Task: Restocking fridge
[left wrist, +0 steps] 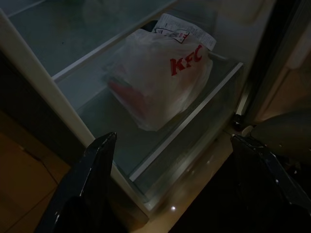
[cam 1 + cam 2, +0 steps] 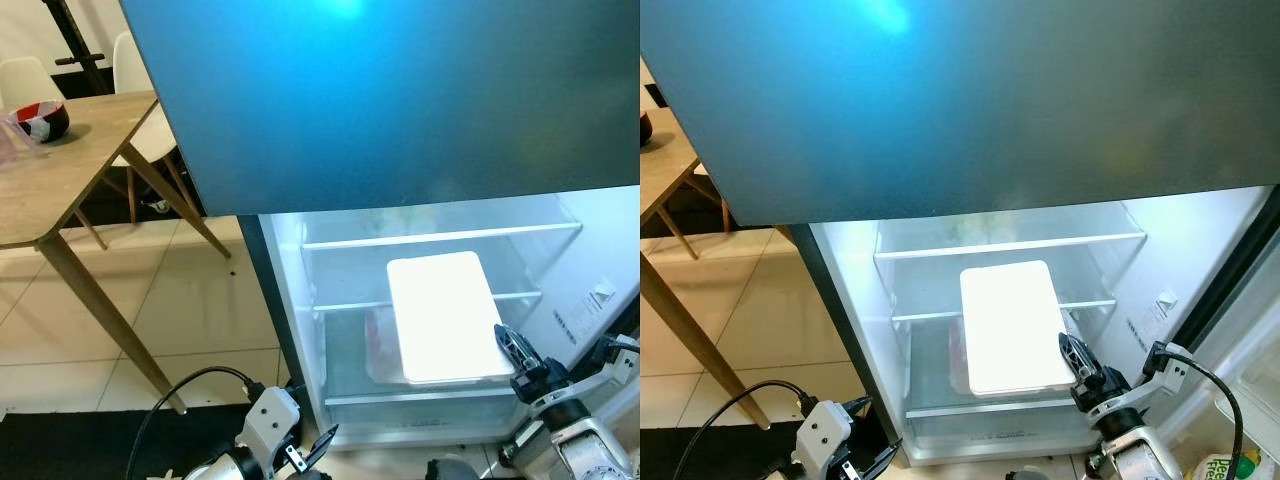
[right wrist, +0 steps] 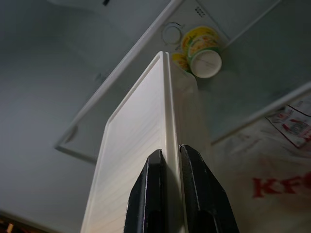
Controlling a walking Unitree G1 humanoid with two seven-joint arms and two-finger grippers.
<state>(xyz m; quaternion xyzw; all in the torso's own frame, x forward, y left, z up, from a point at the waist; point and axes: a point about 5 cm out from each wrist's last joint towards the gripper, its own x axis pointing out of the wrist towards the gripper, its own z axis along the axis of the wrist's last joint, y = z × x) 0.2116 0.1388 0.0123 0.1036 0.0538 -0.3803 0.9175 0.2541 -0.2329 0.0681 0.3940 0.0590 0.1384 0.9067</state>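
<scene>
Inside the fridge (image 2: 300, 300), the white tray (image 2: 440, 315), pinched at its five-o'clock corner by the right claw (image 2: 515, 352), should be kept level above the KFC bag (image 1: 160, 77), while the left claw (image 1: 170, 184) hangs open.

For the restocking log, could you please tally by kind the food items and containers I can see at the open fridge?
Flat white rectangular lidded container, held by the right gripper: 1
White plastic KFC takeaway bag: 1
Yellow-and-green round tubs: 2, possibly more behind
Total: 4
</scene>
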